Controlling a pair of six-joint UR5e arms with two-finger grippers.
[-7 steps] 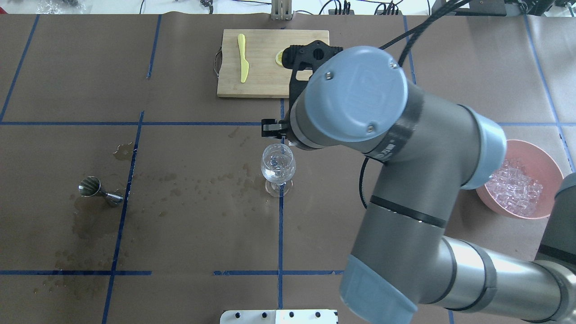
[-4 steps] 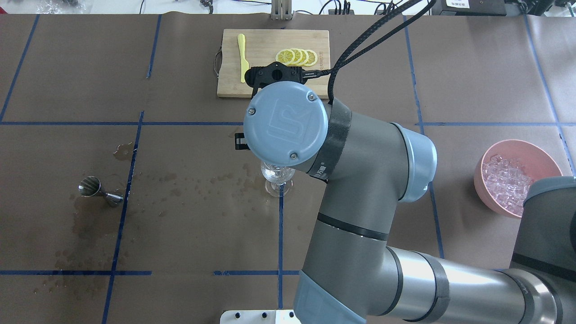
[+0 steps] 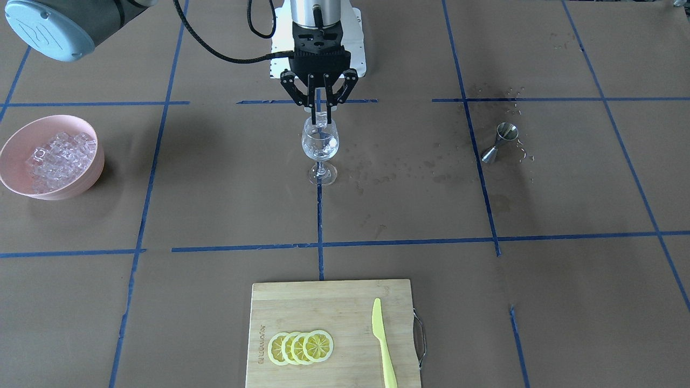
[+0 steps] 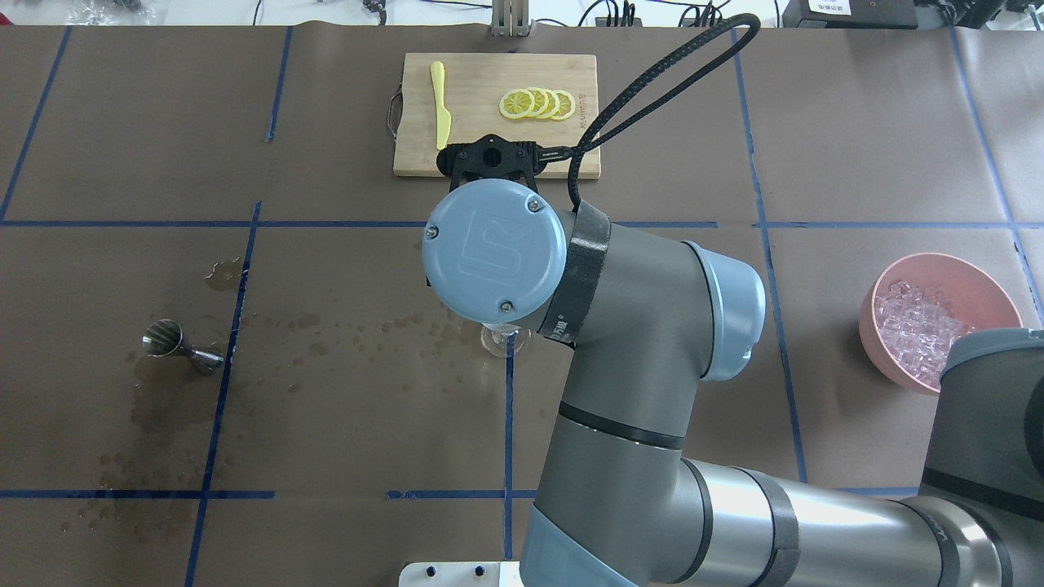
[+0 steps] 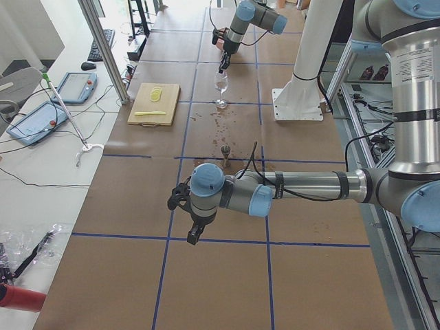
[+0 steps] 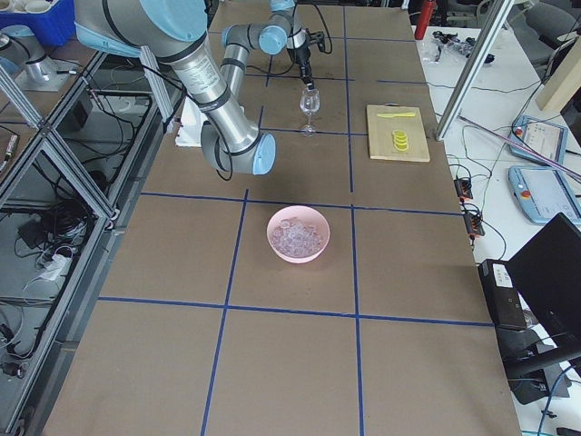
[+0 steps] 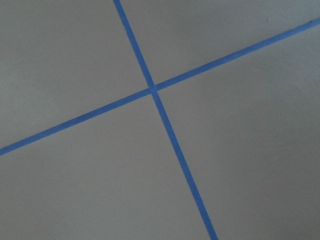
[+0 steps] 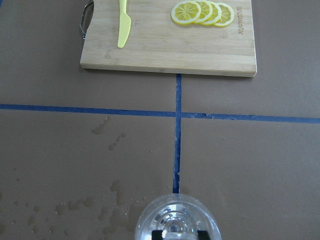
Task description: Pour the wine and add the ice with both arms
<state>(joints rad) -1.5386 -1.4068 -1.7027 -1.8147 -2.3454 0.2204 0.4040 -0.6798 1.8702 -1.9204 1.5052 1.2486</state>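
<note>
A clear wine glass (image 3: 320,145) stands at the table's middle, with clear glittering contents; I cannot tell ice from wine in it. My right gripper (image 3: 320,114) points straight down just over its rim, fingers closed on a small clear ice cube (image 3: 322,120). In the right wrist view the glass (image 8: 176,220) sits at the bottom edge. In the overhead view the right arm (image 4: 494,249) hides all but the glass's foot (image 4: 502,342). A pink bowl (image 3: 13,141) holds the ice heap (image 3: 56,153). My left gripper (image 5: 193,237) hovers low over bare table far from the glass; I cannot tell whether it is open or shut.
A steel jigger (image 3: 500,141) stands on the robot's left side among wet spots. A wooden cutting board (image 3: 345,302) on the far side carries lemon slices (image 3: 301,347) and a yellow knife (image 3: 384,345). The left wrist view shows only brown paper and blue tape (image 7: 154,90).
The right arm has moved a little and come lower over the glass, hiding its bowl in the overhead view. The lemon slices are uncovered.
</note>
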